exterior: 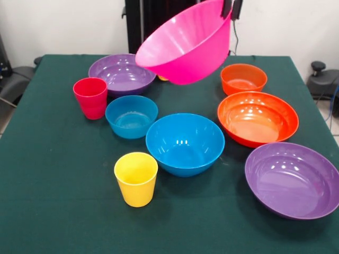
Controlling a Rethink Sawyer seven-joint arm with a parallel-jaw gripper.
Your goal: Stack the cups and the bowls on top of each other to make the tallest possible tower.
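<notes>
The big pink bowl [186,45], the purple bowls [293,180], blue bowls [185,144] and orange bowls [258,118] look like smooth, glossy plastic with bright highlights. The yellow cup [136,179] and red-pink cup [90,98] shine less. Matt green cloth covers the tabletop [53,190].

Worktop [47,211] under a dark green cloth, lightly creased, reaching the lower edge. Pale wall [63,26] behind it. Black chair-like shape [13,79] at the far left edge, only partly seen. Dark knobbed object [320,79] right of the worktop, possibly a stand base. Light floor [326,111] beneath it.
</notes>
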